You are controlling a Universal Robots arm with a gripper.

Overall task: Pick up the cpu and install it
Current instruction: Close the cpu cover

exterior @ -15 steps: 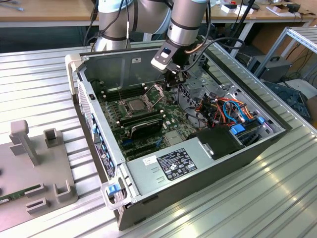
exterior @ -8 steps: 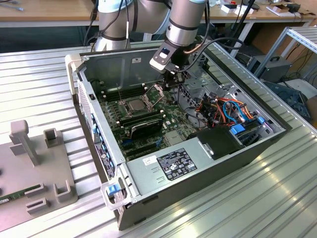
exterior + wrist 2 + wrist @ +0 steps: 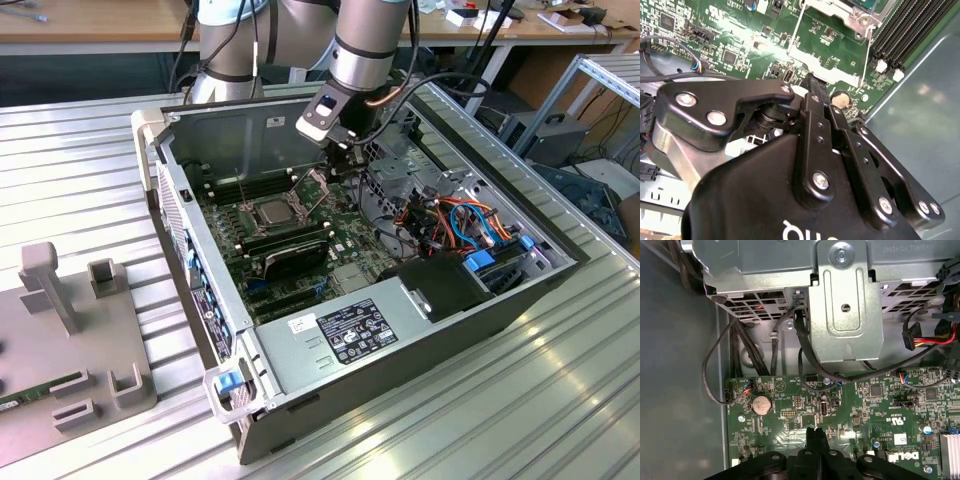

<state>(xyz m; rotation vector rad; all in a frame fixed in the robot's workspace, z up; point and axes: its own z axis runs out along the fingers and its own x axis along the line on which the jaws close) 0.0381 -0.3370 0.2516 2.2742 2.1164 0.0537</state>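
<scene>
Gripper clenched, fingertips together with nothing between them, low over the motherboard, near a coin cell, cpu lying flat on the board close by, hinged frame raised beside it, inside the open case.

The cpu is a small, flat square chip with a dull silvery-grey metal top. It lies level, face up, seated in the socket on the green motherboard. This is toward the far side of the open computer case, at the exterior view's left of the raised hinged frame.
</scene>
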